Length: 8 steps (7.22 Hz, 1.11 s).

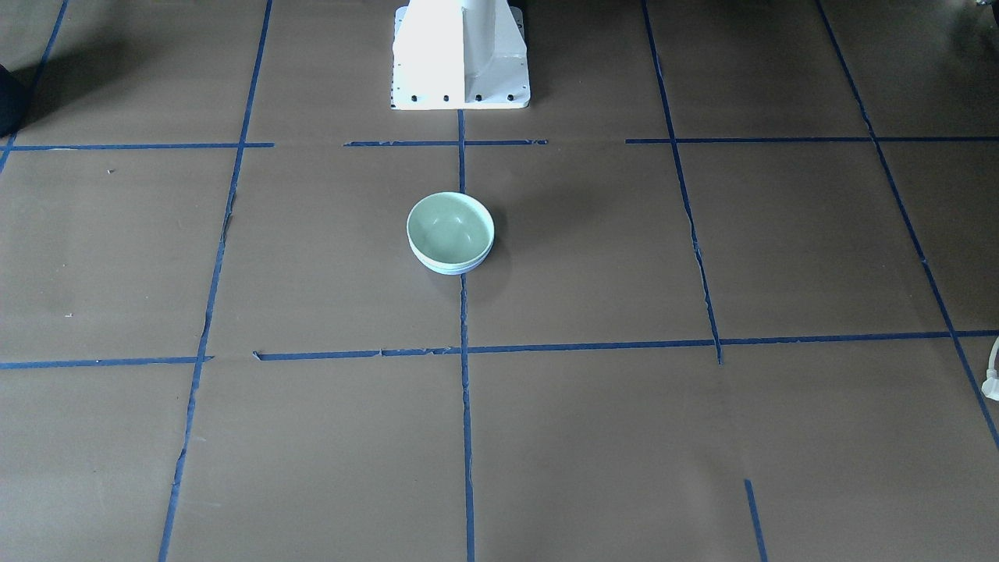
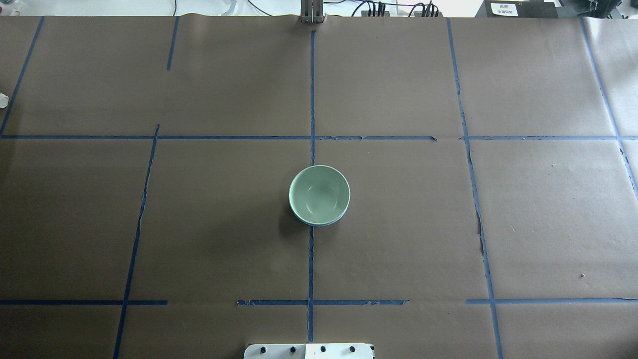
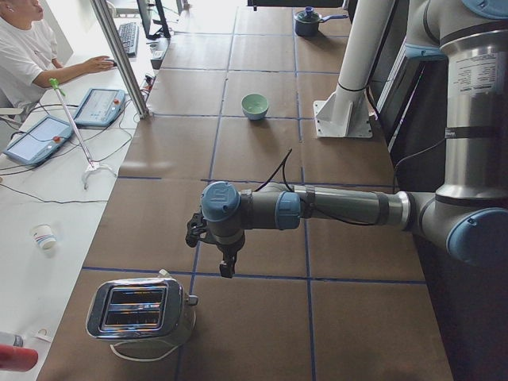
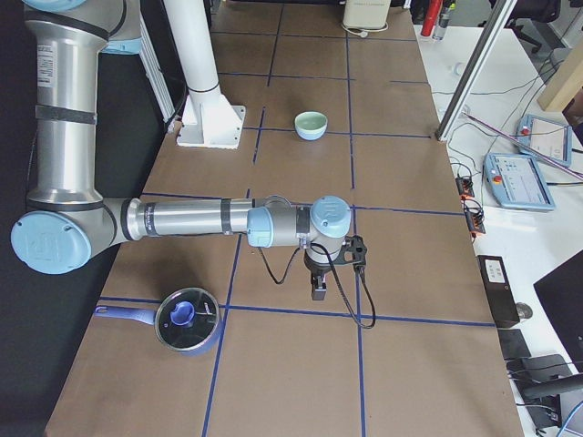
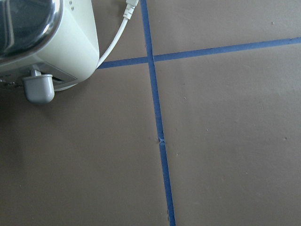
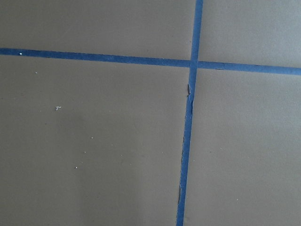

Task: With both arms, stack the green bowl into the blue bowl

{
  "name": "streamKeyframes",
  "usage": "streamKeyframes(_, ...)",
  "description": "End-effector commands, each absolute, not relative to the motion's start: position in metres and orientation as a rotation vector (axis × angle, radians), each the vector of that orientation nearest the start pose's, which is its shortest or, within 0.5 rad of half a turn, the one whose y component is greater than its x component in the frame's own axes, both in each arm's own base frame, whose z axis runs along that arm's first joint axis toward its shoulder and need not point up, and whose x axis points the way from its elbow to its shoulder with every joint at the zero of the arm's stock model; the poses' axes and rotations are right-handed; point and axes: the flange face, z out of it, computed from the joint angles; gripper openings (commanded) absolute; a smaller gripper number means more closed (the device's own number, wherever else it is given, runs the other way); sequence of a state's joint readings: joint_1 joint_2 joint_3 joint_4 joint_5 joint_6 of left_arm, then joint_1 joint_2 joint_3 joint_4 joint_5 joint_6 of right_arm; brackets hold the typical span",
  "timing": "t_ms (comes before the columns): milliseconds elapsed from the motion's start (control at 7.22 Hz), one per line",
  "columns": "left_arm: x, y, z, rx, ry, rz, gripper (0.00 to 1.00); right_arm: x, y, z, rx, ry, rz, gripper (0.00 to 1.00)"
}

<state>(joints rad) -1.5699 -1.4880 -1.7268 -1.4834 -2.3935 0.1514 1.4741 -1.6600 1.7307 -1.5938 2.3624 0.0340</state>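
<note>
green bowl (image 2: 319,194) in blue bowl (image 1: 451,269), well apart from left end effector (image 3: 227,267)

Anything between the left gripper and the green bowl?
Nothing: only brown paper and blue tape lines between the left gripper and the green bowl, as the exterior left view shows.

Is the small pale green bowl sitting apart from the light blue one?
No, the small pale green bowl sits nested inside the light blue bowl, whose rim peeks out beneath.
</note>
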Motion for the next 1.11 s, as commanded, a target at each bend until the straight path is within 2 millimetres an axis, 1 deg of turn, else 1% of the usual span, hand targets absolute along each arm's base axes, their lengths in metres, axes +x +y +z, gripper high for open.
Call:
streamKeyframes(0,-0.061,-0.457,0.622,0.058,0.818,0.145,1.00,0.018,-0.462,0.622,-0.007,-0.797,-0.076,1.00)
streamKeyframes(138,-0.060,-0.457,0.619,0.064,0.816,0.150,1.00,0.017,-0.464,0.619,-0.002,-0.808,-0.079,1.00)
streamKeyframes(415,-0.061,-0.449,0.626,0.050,0.817,0.143,1.00,0.016,-0.464,0.619,-0.003,-0.812,-0.078,1.00)
streamKeyframes(554,-0.061,-0.447,0.627,0.047,0.817,0.142,1.00,0.016,-0.465,0.619,0.000,-0.810,-0.081,1.00)
streamKeyframes(692,-0.061,-0.447,0.623,0.056,0.816,0.144,1.00,0.016,-0.466,0.619,-0.001,-0.810,-0.080,1.00)
streamKeyframes(831,-0.061,-0.447,0.626,0.048,0.817,0.141,1.00,0.016,-0.466,0.618,0.000,-0.812,-0.079,1.00)
streamKeyframes(969,-0.061,-0.447,0.623,0.055,0.817,0.144,1.00,0.015,-0.470,0.624,-0.011,-0.808,-0.079,1.00)
